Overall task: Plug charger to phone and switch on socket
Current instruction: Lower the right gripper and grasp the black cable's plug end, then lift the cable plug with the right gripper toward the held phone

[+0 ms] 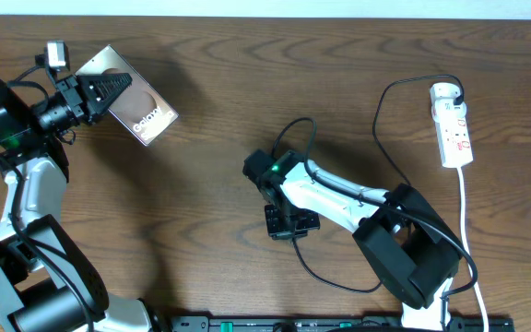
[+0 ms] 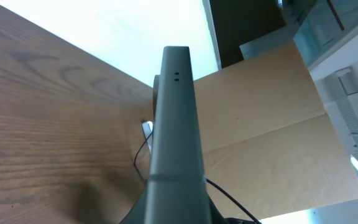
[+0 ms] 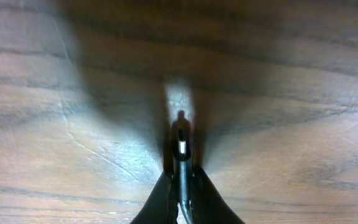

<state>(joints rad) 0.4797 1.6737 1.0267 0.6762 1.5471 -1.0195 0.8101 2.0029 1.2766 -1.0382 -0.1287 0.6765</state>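
Holding phone (image 1: 136,111) and charger (image 3: 181,147) tip well apart ahead of mating.
Line up the plug tip squarely with the port on the phone's end edge, then push straight in, probably gently, keeping the cable slack. Gripping the phone firmly with left gripper (image 1: 95,92), closed on it at upper left of the overhead frame. Pinching the charger tip with right gripper (image 3: 181,171), opening slightly around it, low over the table (image 1: 210,138) at centre. Leaving socket (image 1: 454,124) alone at upper right, well away from both.
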